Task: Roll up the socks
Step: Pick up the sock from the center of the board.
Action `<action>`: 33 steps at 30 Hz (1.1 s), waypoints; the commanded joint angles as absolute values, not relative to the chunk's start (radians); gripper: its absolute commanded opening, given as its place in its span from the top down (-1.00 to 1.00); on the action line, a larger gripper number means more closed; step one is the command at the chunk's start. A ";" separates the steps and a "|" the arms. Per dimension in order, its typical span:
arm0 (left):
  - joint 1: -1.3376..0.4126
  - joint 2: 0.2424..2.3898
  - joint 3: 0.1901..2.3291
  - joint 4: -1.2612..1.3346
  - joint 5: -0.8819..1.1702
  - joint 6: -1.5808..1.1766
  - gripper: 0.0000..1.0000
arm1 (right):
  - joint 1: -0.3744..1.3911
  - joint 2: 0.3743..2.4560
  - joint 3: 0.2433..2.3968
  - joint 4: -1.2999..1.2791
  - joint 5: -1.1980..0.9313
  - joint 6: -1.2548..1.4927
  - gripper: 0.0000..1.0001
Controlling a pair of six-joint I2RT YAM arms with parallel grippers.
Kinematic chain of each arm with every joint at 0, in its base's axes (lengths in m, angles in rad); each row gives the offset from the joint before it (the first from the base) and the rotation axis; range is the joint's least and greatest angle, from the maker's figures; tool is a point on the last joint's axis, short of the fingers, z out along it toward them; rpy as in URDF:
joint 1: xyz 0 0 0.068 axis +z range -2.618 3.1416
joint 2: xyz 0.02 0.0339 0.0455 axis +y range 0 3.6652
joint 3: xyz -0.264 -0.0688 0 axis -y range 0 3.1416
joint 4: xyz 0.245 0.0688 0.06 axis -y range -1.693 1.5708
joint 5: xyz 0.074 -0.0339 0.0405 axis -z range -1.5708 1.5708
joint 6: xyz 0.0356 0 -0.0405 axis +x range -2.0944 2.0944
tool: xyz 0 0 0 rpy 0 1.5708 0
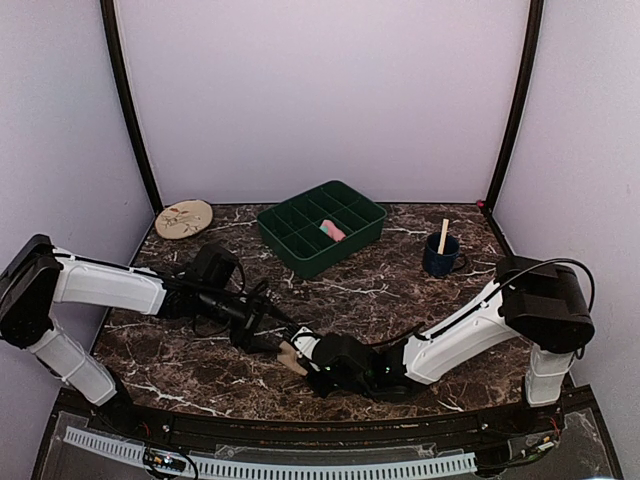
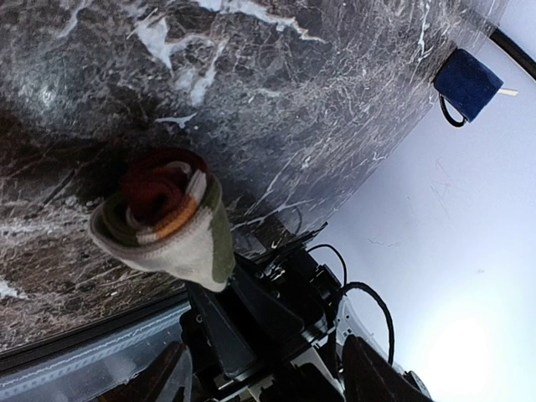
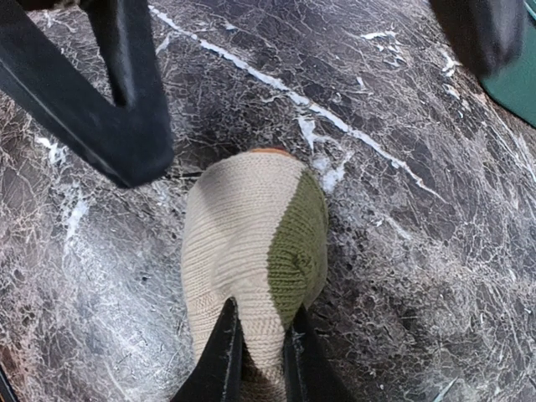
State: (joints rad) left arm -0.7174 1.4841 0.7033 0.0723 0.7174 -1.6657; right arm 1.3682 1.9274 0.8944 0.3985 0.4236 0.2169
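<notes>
The beige sock (image 3: 247,234), with an olive toe and maroon and orange stripes, is rolled into a bundle on the marble table; its spiral end shows in the left wrist view (image 2: 163,218). My right gripper (image 3: 260,318) is shut on the bundle's near edge, and it shows low in the top view (image 1: 306,352). My left gripper (image 1: 262,335) is open just left of the bundle, its fingers (image 2: 172,373) spread wide and apart from the sock. The pink sock (image 1: 332,231) lies rolled in a compartment of the green tray (image 1: 300,255).
A blue mug (image 1: 440,255) with a wooden stick stands at the back right and also shows in the left wrist view (image 2: 469,84). A round beige disc (image 1: 184,218) lies at the back left. A finger of the left gripper (image 3: 126,109) hangs close above the sock.
</notes>
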 commanded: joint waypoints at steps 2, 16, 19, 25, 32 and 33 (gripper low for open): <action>-0.721 1.550 0.746 0.119 0.722 -1.680 -0.28 | 1.383 1.938 0.904 0.397 0.442 0.205 1.00; -0.720 1.615 0.746 0.134 0.733 -1.663 -0.28 | 1.386 1.932 0.893 0.415 0.463 0.214 1.00; -0.721 1.615 0.733 0.139 0.756 -1.672 -0.29 | 1.387 1.931 0.890 0.419 0.473 0.212 1.00; -0.730 1.635 0.722 0.151 0.778 -1.680 -0.34 | 1.391 1.929 0.887 0.429 0.484 0.202 1.00; -0.756 1.678 0.729 0.141 0.781 -1.676 -0.34 | 1.393 1.925 0.882 0.439 0.500 0.194 1.00; -0.758 1.685 0.731 0.139 0.779 -1.675 -0.34 | 1.394 1.924 0.879 0.441 0.501 0.193 1.00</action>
State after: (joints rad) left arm -0.7456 1.6669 0.7364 0.1486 0.7662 -1.6794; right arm 1.3796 1.9274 0.8948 0.4038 0.4725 0.2062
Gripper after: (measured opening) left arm 0.670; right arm 0.095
